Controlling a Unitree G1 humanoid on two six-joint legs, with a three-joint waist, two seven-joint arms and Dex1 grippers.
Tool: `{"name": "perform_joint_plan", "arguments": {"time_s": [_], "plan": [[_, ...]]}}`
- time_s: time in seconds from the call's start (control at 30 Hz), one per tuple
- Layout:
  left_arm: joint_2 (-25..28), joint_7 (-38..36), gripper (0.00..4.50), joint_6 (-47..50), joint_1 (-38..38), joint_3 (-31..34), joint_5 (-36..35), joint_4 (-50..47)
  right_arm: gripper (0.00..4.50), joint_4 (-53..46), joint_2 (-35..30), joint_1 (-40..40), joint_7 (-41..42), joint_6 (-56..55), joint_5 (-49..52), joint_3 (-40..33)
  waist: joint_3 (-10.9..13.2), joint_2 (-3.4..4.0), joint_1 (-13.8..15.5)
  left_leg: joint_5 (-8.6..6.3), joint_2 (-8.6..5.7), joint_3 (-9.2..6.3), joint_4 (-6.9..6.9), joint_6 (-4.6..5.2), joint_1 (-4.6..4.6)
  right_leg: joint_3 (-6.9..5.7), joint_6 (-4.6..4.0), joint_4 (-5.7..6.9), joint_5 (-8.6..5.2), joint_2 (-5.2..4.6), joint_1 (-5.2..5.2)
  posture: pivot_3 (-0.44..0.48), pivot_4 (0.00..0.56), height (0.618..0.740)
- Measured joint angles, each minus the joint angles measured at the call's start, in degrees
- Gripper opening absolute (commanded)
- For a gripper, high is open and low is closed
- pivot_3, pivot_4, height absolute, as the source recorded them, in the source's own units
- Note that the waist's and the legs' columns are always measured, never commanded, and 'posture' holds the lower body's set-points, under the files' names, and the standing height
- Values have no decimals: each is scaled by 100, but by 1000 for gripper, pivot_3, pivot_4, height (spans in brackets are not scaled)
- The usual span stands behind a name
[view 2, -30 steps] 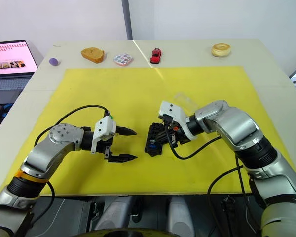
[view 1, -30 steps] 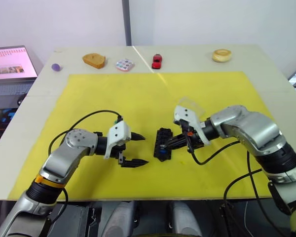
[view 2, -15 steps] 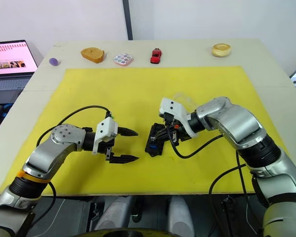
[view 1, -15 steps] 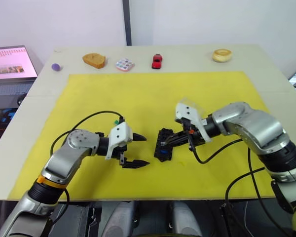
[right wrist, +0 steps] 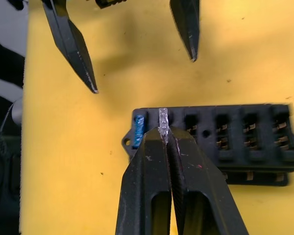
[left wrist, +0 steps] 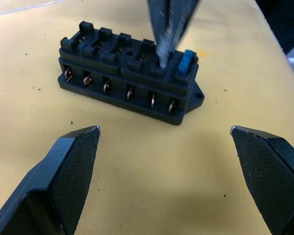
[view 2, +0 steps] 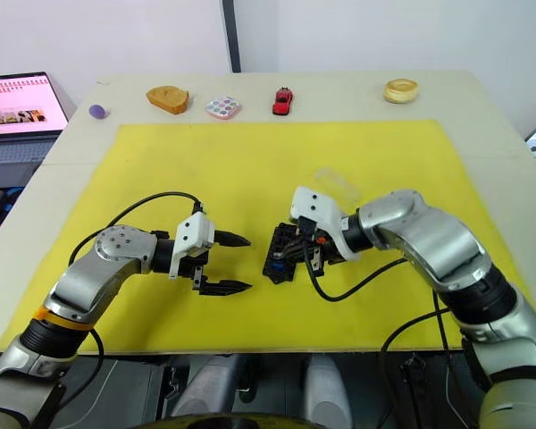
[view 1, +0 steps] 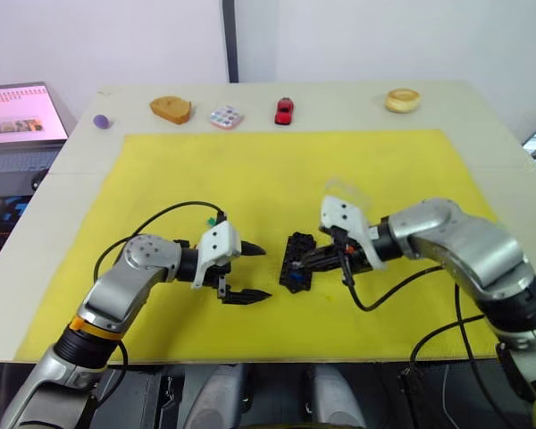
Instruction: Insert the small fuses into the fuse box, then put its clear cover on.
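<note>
At the centre of the yellow mat [view 1: 250, 170], just below the middle of the head view, the fuse box [view 1: 297, 262] lies with a blue fuse [left wrist: 186, 60] seated in its end slot. The right gripper [right wrist: 163, 131] pinches a grey fuse [right wrist: 162, 119] between pressed-together fingers over the neighbouring slot. The left gripper [view 1: 248, 272], fingers spread wide, hovers just left of the box.
</note>
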Motion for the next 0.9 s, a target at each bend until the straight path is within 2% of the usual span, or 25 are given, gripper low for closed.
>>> {"name": "perform_joint_plan", "arguments": {"time_s": [0.13,0.53,0.9], "plan": [[-20,-1,4500,-1,14,-6,27,-15,34,-190,14,101,-216,103,85,-198,0,0,0,0,0,0,-1,0,0,0,0,0,0,0,-2,0,150,740],[-20,-52,4500,-1,26,-103,33,-16,34,-275,11,275,-427,85,157,-180,0,0,3,0,0,0,2,0,0,-1,0,0,0,0,-1,0,150,740],[-12,-49,4500,0,58,-102,29,-120,34,-400,-9,584,-606,-581,-267,5,-1,0,-1,0,1,-1,2,0,5,-1,0,0,0,1,-1,0,150,740]]}}
